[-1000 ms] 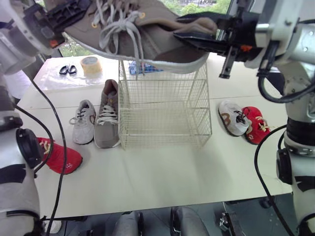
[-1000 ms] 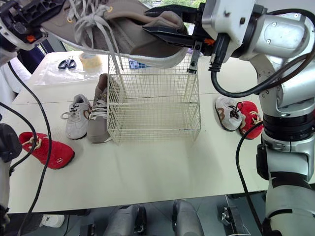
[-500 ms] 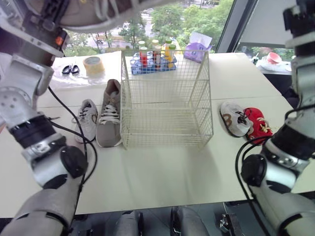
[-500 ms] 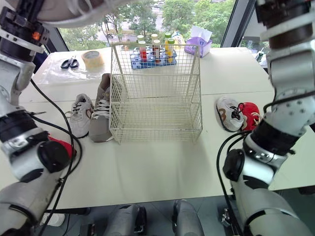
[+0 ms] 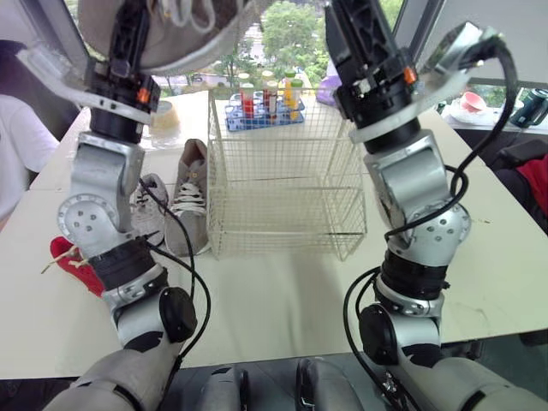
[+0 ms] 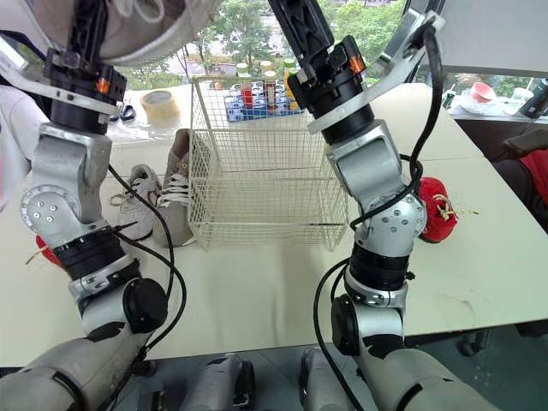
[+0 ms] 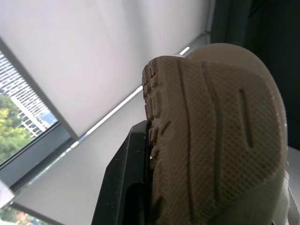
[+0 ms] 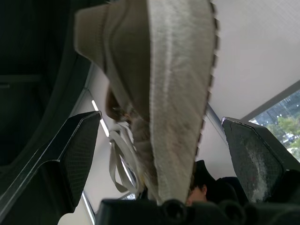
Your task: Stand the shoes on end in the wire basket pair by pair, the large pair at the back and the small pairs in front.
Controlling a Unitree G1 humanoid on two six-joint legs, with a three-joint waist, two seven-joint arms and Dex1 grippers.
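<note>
- Large tan shoe: held high in the air over the left half of the table, well above the wire basket. The head views catch its pale sole rim and dangling laces.
- Left gripper: pinching the shoe. Its wrist view shows one black finger pressed flat against the edge of the ribbed sole. The opposite finger is hidden behind the shoe.
- Right gripper: fingers spread wide, one on each side of the shoe, with a gap to each. Seen edge-on from this wrist, the shoe has its upper toward one finger and its sole toward the other.
- Wire basket: upright in the middle of the table.
- Second tan shoe: lying flat on its sole, just beside the basket's left wall.
- Small grey shoe: beside the second tan shoe on its left, partly behind the left arm.
- Red shoe: near the table's left edge.
- Another red shoe: right of the basket. The right eye view shows it past the right arm.
- Rack of bottles: at the far edge, behind the basket.
- Tape roll: toward the far left corner.
- Person's white sleeve: beyond the left edge.
</note>
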